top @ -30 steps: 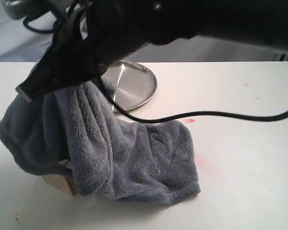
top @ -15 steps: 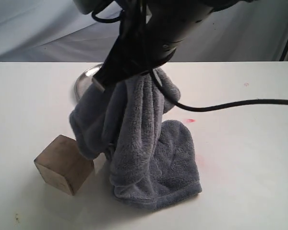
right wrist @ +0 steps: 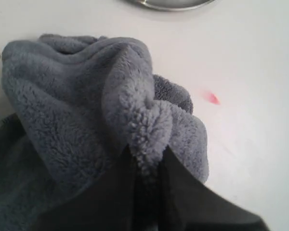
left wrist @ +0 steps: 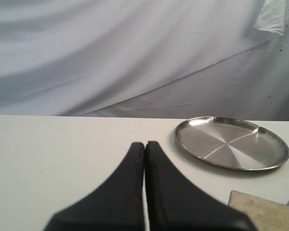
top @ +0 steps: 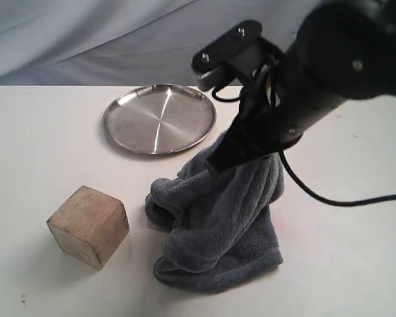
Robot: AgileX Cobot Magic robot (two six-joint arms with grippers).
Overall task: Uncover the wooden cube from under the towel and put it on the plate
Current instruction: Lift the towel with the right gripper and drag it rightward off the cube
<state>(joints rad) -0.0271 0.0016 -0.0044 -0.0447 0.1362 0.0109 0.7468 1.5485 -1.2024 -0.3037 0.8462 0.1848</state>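
The wooden cube (top: 88,226) stands bare on the white table at the front left; one corner of it (left wrist: 265,211) shows in the left wrist view. The dark grey towel (top: 218,224) hangs bunched to the right of the cube, apart from it. My right gripper (top: 218,160) is shut on the towel's upper fold (right wrist: 147,134) and holds it up off the table. The silver plate (top: 160,119) lies empty behind the cube and is also seen from the left wrist (left wrist: 231,143). My left gripper (left wrist: 145,144) is shut on nothing and does not appear in the exterior view.
A small pink mark (right wrist: 212,98) stains the white table (top: 356,218) right of the towel. A pale cloth backdrop (top: 86,39) rises behind the table's far edge. A black cable (top: 356,198) trails from the right arm over the table.
The right arm swept from left to right, dragging the towel off the cube. The cube, mostly covered a second ago, now stands fully exposed, and the plate is no longer hidden.
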